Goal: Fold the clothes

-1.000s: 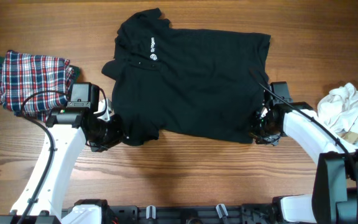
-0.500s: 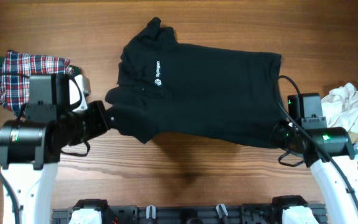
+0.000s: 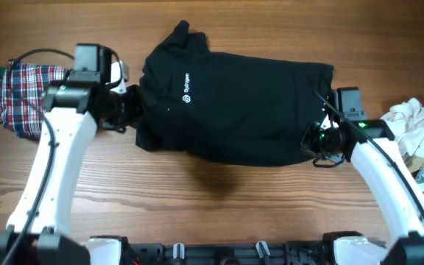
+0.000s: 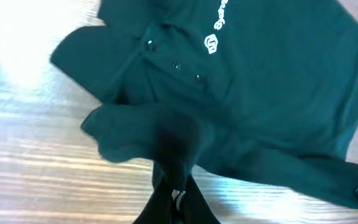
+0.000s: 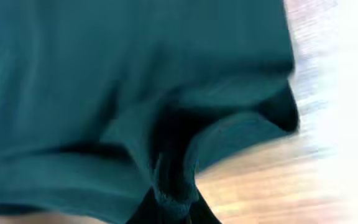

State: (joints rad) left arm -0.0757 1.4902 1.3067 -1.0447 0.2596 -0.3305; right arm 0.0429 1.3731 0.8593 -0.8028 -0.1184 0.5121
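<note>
i have the black polo shirt (image 3: 234, 110) by both ends. it lies spread across the middle of the wooden table (image 3: 197, 206), front side up, collar toward my left and far side, the small white logo (image 3: 186, 96) showing on the chest. my left gripper (image 3: 129, 110) is at the shirt's left edge, just below the collar. from the left wrist camera its jaws are pressed together on a bunched fold of black cloth, which humps up right in front of the fingertips (image 4: 178, 198). the placket with its three buttons (image 4: 176, 65) lies just beyond that fold. my right gripper (image 3: 316, 140) is at the opposite end, at the near right corner by the hem. the right wrist view is blurred, but there too the jaws are closed on a pinch of fabric, with the cloth rising in a ridge from the fingertips (image 5: 174, 190) and a strip of bare wood showing to the right. between my two grips the near edge of the shirt runs in a shallow curve, and a soft shadow sits on the wood under it. the plaid garment (image 3: 28, 92) is bunched at the far left of the table, behind my left arm and apart from the shirt. a heap of white garments (image 3: 418, 121) lies at the right edge, near my right arm but not touching the polo.
</note>
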